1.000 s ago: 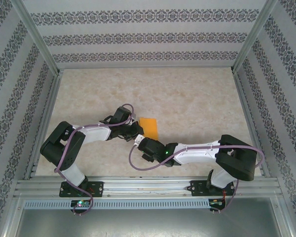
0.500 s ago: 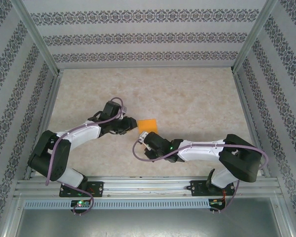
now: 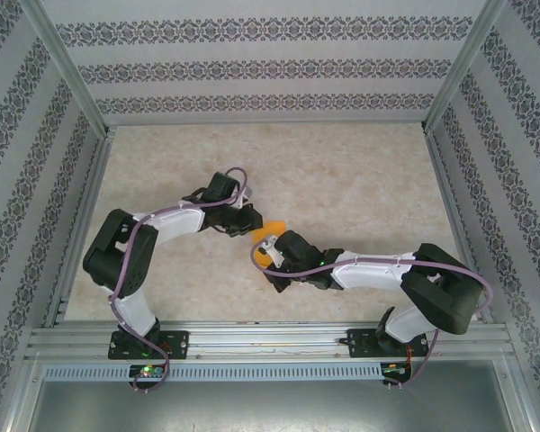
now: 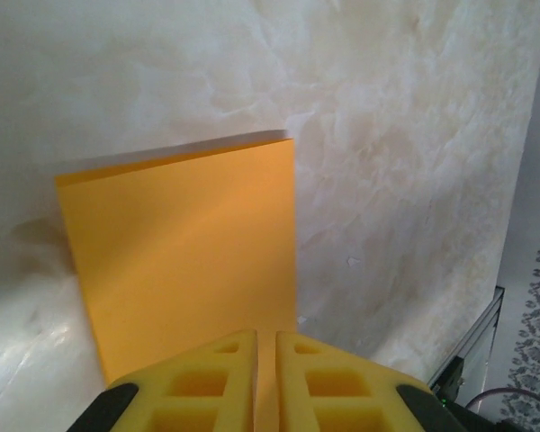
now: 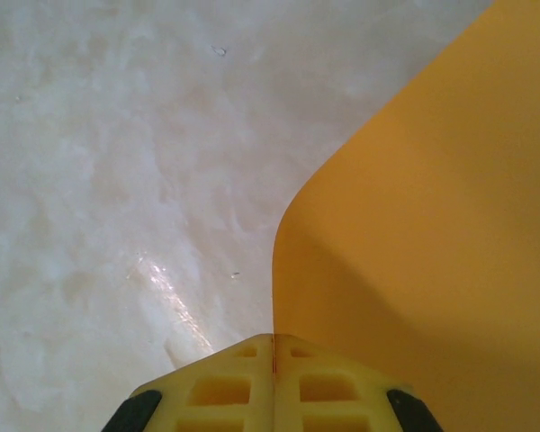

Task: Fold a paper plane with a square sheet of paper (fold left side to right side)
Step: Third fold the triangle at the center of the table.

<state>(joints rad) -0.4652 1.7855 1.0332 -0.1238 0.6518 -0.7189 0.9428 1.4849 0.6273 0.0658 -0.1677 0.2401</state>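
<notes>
Marbled beige table point(image 3: 342, 171) inside patterned walls, bearing one square sheet of paper point(image 3: 272, 228) (bright orange, lying between the two wrists near the table's middle) and two arms. Left arm: elbow drawn back toward its base, forearm reaching rightward; the left gripper point(image 3: 249, 219) has its pads almost together just beside the sheet, not gripping it. Right arm: stretched low and leftward; the right gripper point(image 3: 268, 245) is clamped tight on the paper, which curls upward beside its seam.
</notes>
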